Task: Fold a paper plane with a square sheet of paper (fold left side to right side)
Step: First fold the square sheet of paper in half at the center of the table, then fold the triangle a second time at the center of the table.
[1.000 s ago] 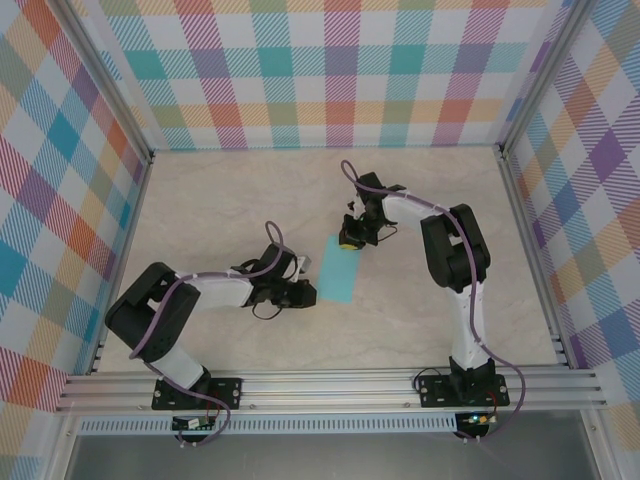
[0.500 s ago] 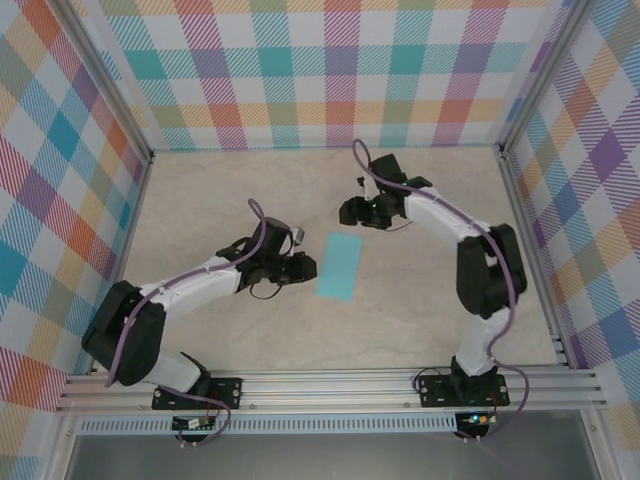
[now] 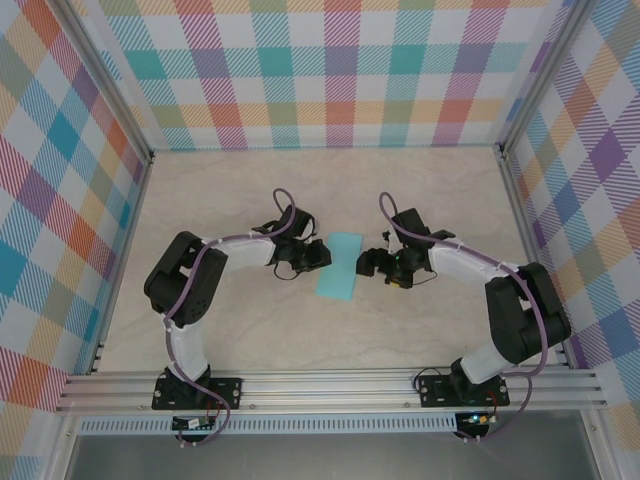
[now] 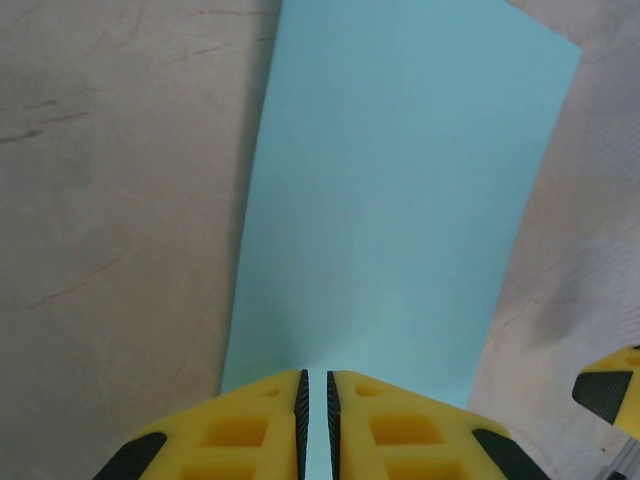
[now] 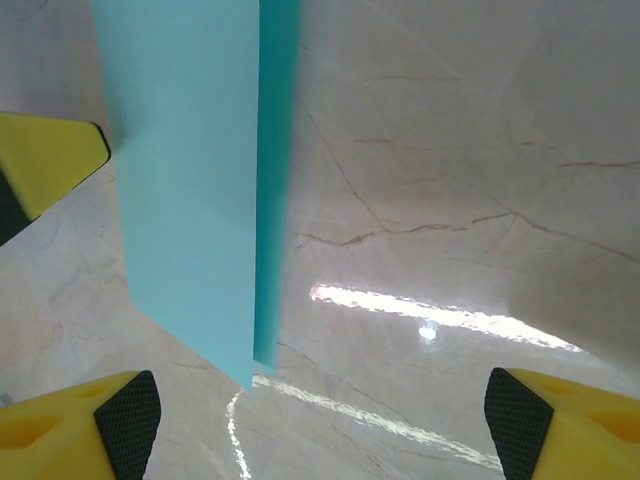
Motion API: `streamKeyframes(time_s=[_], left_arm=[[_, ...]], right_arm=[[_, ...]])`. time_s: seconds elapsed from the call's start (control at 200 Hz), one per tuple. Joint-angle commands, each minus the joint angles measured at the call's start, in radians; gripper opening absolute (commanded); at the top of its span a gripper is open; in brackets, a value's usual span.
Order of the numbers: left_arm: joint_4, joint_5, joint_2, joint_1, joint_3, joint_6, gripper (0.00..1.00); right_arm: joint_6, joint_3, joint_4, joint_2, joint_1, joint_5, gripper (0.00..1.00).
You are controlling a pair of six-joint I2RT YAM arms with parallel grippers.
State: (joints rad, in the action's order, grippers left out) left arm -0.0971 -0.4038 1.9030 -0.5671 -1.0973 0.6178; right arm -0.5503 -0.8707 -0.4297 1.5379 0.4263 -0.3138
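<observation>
On marble-look table [image 3: 230, 200], mid-workspace: square sheet of paper [image 3: 340, 265], folded to narrow teal rectangle, lying flat, slightly tilted. At sheet's left long edge: left gripper [image 3: 320, 252], jaws clenched to hairline slit, tips over paper's [image 4: 400, 200] edge; whether paper pinched, cannot tell. Just right of sheet: right gripper [image 3: 364, 264], released, fingers [image 5: 125, 425] spread wide, low over table, holding nothing. Via right wrist camera: two sheet layers [image 5: 185, 170], darker strip along one long edge.

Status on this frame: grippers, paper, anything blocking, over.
Left gripper shut on paper edge. Right gripper open at the opposite edge. Paper folded to a rectangle, one layer lifting. No obstruction seen.
</observation>
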Motion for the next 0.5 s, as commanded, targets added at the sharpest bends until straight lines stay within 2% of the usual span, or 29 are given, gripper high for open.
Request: streamKeyframes(time_s=[0.0, 0.155, 0.285, 0.495], left_arm=[[0.029, 0.002, 0.01, 0.012, -0.032, 0.022, 0.16], [0.027, 0.003, -0.024, 0.015, -0.02, 0.015, 0.16], [0.017, 0.018, -0.077, 0.016, 0.007, -0.004, 0.18], [0.019, 0.066, -0.207, 0.017, 0.083, -0.053, 0.31]], right_arm=[[-0.066, 0.014, 0.148, -0.025, -0.001, -0.082, 0.85], [-0.161, 0.016, 0.276, 0.052, -0.001, -0.165, 0.77], [-0.187, -0.01, 0.298, 0.102, -0.001, -0.155, 0.73], [-0.208, -0.051, 0.323, 0.172, 0.0, -0.173, 0.67]])
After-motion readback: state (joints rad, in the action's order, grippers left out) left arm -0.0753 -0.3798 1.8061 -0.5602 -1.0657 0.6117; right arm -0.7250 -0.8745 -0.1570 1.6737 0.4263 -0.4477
